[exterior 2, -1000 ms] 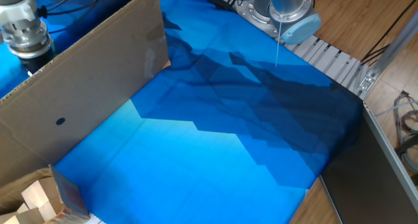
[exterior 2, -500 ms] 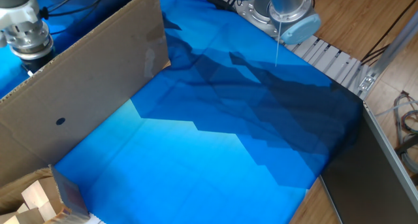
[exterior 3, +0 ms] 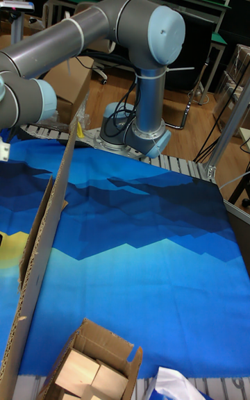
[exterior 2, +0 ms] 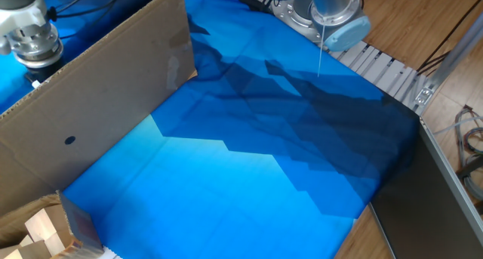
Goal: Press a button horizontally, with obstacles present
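Observation:
The obstacle, a long brown cardboard panel (exterior 2: 98,100) with a small dark hole (exterior 2: 69,140) and a taped patch (exterior 2: 178,63), stands on edge across the left of the blue cloth. In the tall fixed view the same panel (exterior 3: 48,233) shows edge-on. Only the metal wrist (exterior 2: 30,36) of my gripper shows, behind the panel's top edge at the far left. Its fingers are hidden by the cardboard. The button is hidden in both views.
The arm's base (exterior 2: 324,10) stands at the cloth's far edge beside a ribbed rail (exterior 2: 385,70). An open carton with pale wooden blocks (exterior 3: 87,369) sits at the near left corner. A dark panel (exterior 2: 438,206) borders the right side.
The metal wrist behind the panel has shifted only very slightly. Nothing else has moved.

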Available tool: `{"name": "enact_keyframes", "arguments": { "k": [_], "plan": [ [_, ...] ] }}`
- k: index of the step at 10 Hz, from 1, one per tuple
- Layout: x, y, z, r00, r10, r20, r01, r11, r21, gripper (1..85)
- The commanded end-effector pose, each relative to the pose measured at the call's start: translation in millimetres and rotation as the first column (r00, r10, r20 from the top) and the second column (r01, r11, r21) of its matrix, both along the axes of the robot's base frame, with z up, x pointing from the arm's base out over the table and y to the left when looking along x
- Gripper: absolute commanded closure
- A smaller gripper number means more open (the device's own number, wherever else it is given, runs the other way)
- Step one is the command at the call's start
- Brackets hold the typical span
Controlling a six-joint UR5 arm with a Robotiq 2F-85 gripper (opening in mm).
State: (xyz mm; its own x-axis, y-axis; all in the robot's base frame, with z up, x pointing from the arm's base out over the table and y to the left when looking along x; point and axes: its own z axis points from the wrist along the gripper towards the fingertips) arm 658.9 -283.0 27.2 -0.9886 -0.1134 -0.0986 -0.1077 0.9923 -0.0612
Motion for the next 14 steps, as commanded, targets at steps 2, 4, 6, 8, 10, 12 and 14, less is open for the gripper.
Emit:
{"name": "enact_keyframes", "arguments": {
  "k": [2,4,6,8,10,12,14],
  "plan": [
    [-5.1,-2.3,0.3,1.0,0.005,-0.004,-0.005,1.0,-0.002,84.7],
    [-4.5,-7.7,2.7,1.0,0.011,-0.004,-0.011,1.0,-0.013,84.7],
    [-4.7,-13.5,5.0,1.0,0.019,-0.005,-0.019,1.0,-0.018,84.7],
    [-3.5,-16.0,5.3,1.0,0.023,-0.001,-0.023,0.999,-0.028,84.7],
    [-3.0,-19.3,5.5,0.999,0.039,0.003,-0.039,0.999,-0.021,84.7],
    [-2.4,-25.4,4.5,0.998,0.057,0.005,-0.057,0.998,-0.008,84.7],
    [1.1,-32.2,0.6,0.998,0.067,0.013,-0.067,0.997,-0.023,84.7]
  ]
}}
